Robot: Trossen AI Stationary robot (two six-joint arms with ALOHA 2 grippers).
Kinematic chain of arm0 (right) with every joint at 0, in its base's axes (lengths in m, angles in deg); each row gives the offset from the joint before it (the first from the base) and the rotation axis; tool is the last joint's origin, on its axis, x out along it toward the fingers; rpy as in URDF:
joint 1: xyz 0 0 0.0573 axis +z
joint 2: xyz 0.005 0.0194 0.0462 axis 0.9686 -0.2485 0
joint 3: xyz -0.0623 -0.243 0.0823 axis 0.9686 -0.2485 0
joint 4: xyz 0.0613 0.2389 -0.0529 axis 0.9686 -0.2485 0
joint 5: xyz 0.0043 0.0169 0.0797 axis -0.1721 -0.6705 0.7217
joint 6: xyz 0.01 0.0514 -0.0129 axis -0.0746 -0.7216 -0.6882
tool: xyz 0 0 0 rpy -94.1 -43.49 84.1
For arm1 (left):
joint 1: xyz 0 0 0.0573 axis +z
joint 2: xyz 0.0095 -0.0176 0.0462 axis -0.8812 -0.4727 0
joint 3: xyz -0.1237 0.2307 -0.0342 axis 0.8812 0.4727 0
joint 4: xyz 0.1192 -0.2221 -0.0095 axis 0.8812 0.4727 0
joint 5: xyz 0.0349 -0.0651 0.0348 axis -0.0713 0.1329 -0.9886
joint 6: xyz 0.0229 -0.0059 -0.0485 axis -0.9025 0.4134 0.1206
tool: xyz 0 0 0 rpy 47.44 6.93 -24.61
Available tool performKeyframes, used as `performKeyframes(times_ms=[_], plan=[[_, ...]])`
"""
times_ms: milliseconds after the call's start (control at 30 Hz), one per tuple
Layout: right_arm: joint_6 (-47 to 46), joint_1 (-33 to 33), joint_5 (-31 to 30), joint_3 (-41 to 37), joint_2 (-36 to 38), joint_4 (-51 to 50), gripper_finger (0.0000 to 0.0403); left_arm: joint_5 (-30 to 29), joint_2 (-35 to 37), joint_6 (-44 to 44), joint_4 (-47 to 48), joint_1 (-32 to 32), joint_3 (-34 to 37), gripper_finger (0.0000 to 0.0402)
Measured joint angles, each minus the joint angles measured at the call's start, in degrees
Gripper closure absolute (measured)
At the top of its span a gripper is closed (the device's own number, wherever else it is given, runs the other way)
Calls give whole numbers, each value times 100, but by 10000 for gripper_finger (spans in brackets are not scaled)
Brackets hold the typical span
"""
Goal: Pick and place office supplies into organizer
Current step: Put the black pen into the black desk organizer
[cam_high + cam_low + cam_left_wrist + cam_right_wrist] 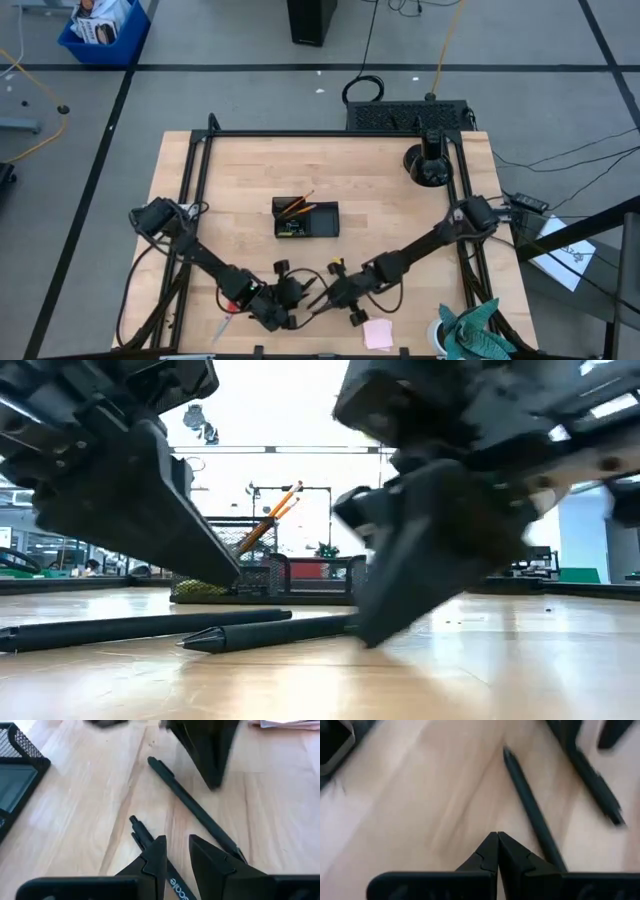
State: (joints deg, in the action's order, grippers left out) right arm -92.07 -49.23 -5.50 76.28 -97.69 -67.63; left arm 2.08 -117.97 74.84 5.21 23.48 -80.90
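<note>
The left gripper [290, 318] hangs low over the front of the table [230, 170], its jaws parted a little above the barrel of a black pen [141, 836] that lies flat on the wood; a second black pen [192, 807] lies just beside it, slanting away, flat on the wood and touched by nothing; further right the right gripper [322, 301] comes down near that second pen, its jaws clenched tight on nothing, tips close to the table; the two grippers stand near each other, apart; behind them, mid-table, sits the organizer [306, 218], a black mesh tray with orange pencils [298, 203] leaning up out of its left compartment; at the front edge, right of the grippers, lies the pink sticky-note pad [378, 333]; a teal cloth [470, 328] bunches at the front right corner.
</note>
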Motion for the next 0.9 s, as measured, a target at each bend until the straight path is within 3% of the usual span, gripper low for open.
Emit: performKeyframes(times_ms=[200, 333, 900], plan=[[-104, 224, -725, -3, 235, -740, 403, -132, 2, 44, 43, -138, 0, 312], [-288, 149, -1041, -180, 248, -669, 403, -176, 2, 48, 69, -202, 0, 312], [120, -547, -1259, -510, 238, 72, 403, -124, 4, 91, 106, -233, 0, 312]])
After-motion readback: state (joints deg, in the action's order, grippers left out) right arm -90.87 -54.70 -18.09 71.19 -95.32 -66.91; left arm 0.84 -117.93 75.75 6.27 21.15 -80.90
